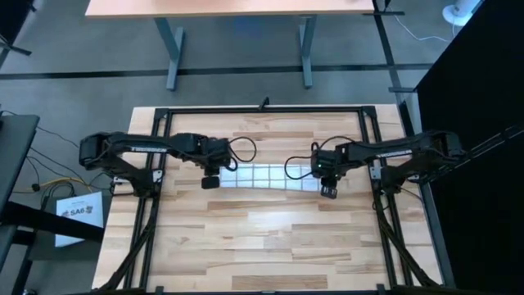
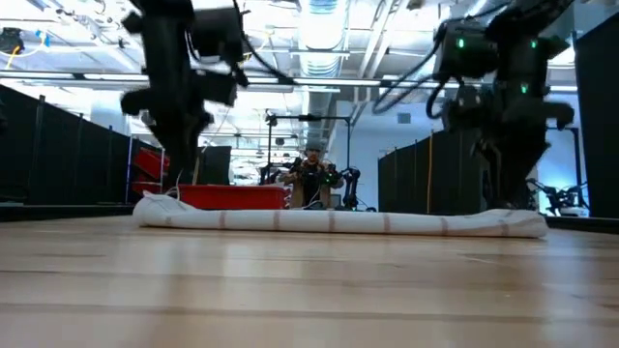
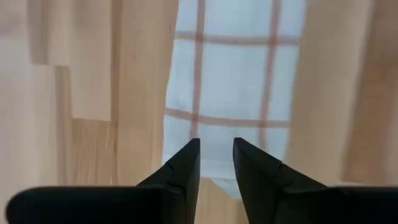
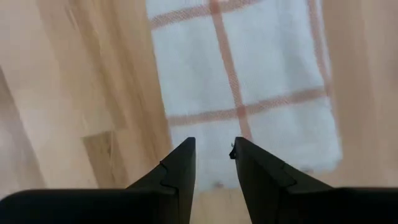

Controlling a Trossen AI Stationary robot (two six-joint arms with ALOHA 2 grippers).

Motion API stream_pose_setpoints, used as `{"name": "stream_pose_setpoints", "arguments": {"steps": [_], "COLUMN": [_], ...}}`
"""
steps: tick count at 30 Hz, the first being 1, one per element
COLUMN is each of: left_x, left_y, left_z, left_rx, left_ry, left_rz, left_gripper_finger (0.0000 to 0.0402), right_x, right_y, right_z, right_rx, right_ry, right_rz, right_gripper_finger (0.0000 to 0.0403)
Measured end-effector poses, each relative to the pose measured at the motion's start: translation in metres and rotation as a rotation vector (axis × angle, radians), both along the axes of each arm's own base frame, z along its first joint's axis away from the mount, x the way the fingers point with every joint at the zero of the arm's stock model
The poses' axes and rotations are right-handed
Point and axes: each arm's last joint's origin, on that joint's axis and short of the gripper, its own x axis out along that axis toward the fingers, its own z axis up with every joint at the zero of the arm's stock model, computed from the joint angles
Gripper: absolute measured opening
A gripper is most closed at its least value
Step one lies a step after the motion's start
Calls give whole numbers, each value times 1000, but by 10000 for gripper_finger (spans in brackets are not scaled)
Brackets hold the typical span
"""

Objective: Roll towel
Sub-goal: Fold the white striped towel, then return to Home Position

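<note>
The towel (image 1: 266,177), white with thin reddish-brown grid lines, lies as a long narrow roll across the middle of the table, resting along its whole length on the wood (image 2: 338,220). My left gripper (image 1: 210,182) stands over the towel's left end (image 3: 230,81), its fingers open by a narrow gap (image 3: 216,146). My right gripper (image 1: 329,191) stands over the towel's right end (image 4: 249,81), also open by a narrow gap (image 4: 214,146). Nothing lies between the fingers of either gripper.
A black frame (image 1: 262,109) runs around the wooden table top. Bare wood (image 1: 262,246) stretches from the towel to the near edge. Beyond the far edge stands a desk (image 1: 237,8). In the room behind there are a red bin (image 2: 222,196) and a person (image 2: 311,172).
</note>
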Motion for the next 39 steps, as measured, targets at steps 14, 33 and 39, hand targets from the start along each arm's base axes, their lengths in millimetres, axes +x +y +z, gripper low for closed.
{"name": "stream_pose_setpoints", "arguments": {"steps": [14, 33, 39], "left_x": [-5, -119, -137], "left_y": [-67, -40, -39], "left_z": [94, 75, 48], "left_rx": [-34, -209, -257], "left_ry": [-310, -1038, -1229], "left_rz": [-125, -53, 16], "left_gripper_finger": [2, 0, 0], "right_x": [-14, -53, -76], "right_y": [40, 3, 1], "right_z": [126, 175, 142], "right_rx": [56, -20, 23], "right_ry": [-555, -1256, -1378], "right_rz": [69, 19, -83], "right_gripper_finger": [9, 0, 0]}}
